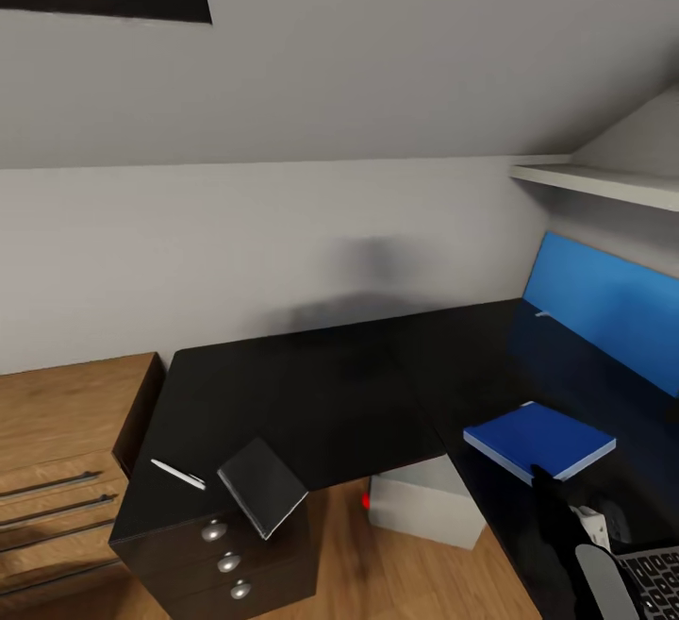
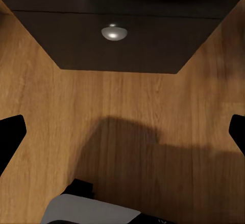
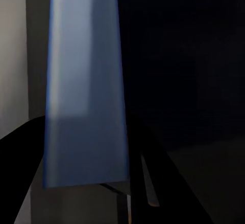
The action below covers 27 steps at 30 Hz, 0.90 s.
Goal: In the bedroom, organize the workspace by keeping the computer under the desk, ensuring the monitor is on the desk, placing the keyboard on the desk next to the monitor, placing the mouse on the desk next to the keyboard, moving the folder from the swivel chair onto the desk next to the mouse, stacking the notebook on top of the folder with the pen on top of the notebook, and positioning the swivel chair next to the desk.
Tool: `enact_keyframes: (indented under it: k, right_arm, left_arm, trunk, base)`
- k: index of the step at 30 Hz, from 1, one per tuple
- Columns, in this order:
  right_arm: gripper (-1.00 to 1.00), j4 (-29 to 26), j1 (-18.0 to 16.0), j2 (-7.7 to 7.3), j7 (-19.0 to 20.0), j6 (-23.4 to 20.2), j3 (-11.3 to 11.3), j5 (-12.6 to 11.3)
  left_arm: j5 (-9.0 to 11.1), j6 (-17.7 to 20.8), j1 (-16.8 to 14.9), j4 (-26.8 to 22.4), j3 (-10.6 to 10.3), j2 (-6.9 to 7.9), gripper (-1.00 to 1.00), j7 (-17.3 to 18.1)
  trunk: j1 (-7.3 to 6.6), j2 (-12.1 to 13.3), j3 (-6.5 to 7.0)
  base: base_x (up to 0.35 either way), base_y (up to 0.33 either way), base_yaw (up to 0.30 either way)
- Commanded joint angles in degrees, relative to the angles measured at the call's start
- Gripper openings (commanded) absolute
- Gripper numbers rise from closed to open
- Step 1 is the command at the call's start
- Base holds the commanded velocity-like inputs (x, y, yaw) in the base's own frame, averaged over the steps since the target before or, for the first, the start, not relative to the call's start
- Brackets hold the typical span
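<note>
The blue folder [image 1: 538, 441] lies flat on the right wing of the black desk [image 1: 311, 393]. My right gripper [image 1: 547, 493] is at its near edge, shut on it. In the right wrist view the folder [image 3: 84, 55] runs between the dark fingers [image 3: 153, 173]. The grey notebook [image 1: 262, 486] hangs tilted over the desk's front left edge, with the pen [image 1: 177, 474] beside it. A corner of the keyboard [image 1: 655, 582] shows at the near right. The computer [image 1: 424, 502] stands under the desk. My left gripper [image 2: 122, 137] is open over the wood floor, facing a desk drawer knob [image 2: 114, 32].
A light-wood dresser [image 1: 57, 469] with bar handles stands left of the desk. Black drawers with silver knobs [image 1: 228, 562] sit under the notebook. A blue back panel [image 1: 604, 309] lines the desk's right side, with a white shelf [image 1: 604, 184] above it.
</note>
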<state>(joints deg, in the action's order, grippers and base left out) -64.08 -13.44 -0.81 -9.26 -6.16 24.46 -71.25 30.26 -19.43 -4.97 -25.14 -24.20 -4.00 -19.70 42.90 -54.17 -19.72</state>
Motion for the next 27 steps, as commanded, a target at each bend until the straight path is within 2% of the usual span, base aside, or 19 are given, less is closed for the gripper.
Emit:
enact_keyframes:
  k: [1, 27]
  right_arm:
    - [-1.0, 0.0, 0.0, 0.02, -0.3, -0.3, 0.0, -0.4]
    - [-1.0, 0.2, 0.0, -0.24, -0.6, -0.5, 0.0, -0.3]
  left_arm:
    - [0.4, -0.3, -0.1, 0.0, -0.5, 0.04, 1.0, -0.4]
    - [0.4, -0.3, -0.1, 1.2, -1.0, -0.39, 1.0, -0.4]
  trunk:
    - [0.02, 0.0, -0.07]
    - [0.02, 0.0, -0.07]
  base:
    - [0.173, 0.0, 0.0]
    - [0.016, 0.0, 0.0]
